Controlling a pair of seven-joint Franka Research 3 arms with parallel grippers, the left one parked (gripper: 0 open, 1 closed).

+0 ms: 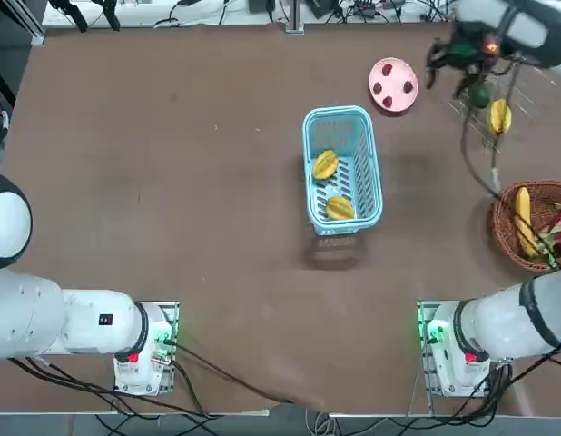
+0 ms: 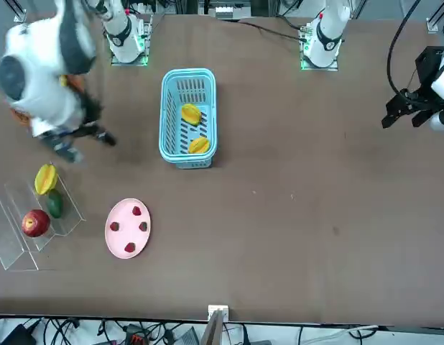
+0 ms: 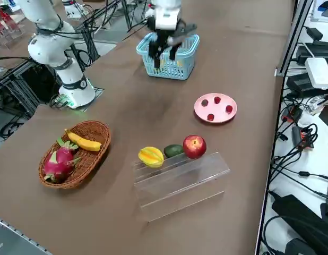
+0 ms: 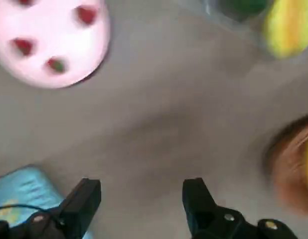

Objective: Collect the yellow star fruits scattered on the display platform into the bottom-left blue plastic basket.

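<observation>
Two yellow star fruits lie inside the blue plastic basket at mid-table. A third star fruit rests on the clear display platform at the far right, beside a green fruit and a red apple. My right gripper hangs open and empty in the air between the basket and the platform, near the pink plate. In the right wrist view the gripper shows both fingers spread, with the star fruit ahead.
A pink plate with small red berries sits between the basket and the platform. A brown wicker basket holding a banana and a dragon fruit stands at the right edge, nearer my base.
</observation>
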